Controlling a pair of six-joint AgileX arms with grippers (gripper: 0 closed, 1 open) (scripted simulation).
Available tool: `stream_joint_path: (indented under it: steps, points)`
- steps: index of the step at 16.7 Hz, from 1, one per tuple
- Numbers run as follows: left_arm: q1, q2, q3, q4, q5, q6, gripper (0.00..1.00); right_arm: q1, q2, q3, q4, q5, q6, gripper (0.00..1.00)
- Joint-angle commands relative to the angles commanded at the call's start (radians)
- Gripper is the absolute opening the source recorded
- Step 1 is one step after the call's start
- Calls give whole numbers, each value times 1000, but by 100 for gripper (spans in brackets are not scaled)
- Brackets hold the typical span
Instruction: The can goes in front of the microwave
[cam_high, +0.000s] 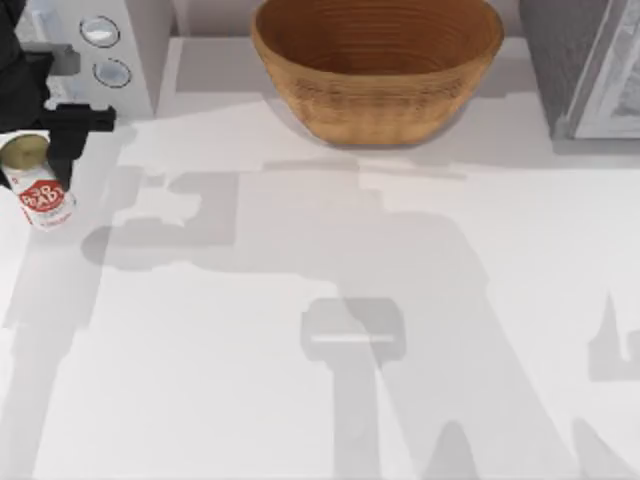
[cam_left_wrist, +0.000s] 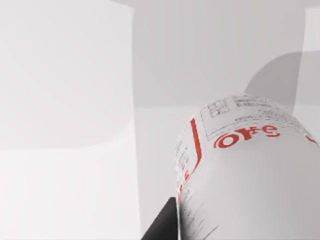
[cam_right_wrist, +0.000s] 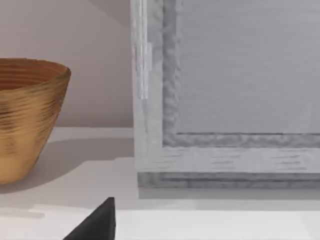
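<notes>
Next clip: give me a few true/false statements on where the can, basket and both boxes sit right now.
1. The can is at the table's left edge, in front of the microwave. True.
2. The can lies inside the basket. False: it is far left of the basket, on or just above the table.
3. The left hand is at the can. True.
4. The dark grey box is at the far left. False: it is at the far right.
5. The basket sits between microwave and box. True.
</notes>
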Motion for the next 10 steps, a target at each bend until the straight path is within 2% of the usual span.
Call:
stream_joint_path:
  steps: [10]
  points:
    - [16, -3, -28, 25, -1, 2, 0, 0, 0, 0, 0, 0, 0, 100]
